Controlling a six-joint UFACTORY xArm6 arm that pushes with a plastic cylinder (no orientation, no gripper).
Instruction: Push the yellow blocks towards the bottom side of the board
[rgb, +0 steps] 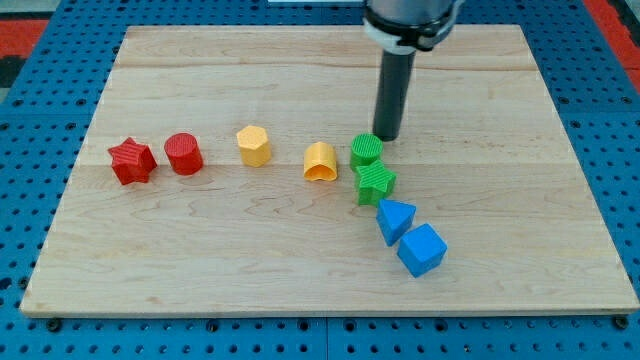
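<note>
Two yellow blocks lie near the board's middle: a yellow hexagonal block (254, 146) and, to its right, a yellow arch-shaped block (320, 162). My tip (386, 136) rests on the board just above and right of a green round block (366, 150), close to touching it. It is to the right of both yellow blocks, apart from them.
A green star (376, 182) sits below the green round block. A blue triangular block (395, 219) and a blue cube (421, 249) lie lower right. A red star (131, 161) and a red cylinder (184, 154) sit at the left. The wooden board (300, 280) lies on blue pegboard.
</note>
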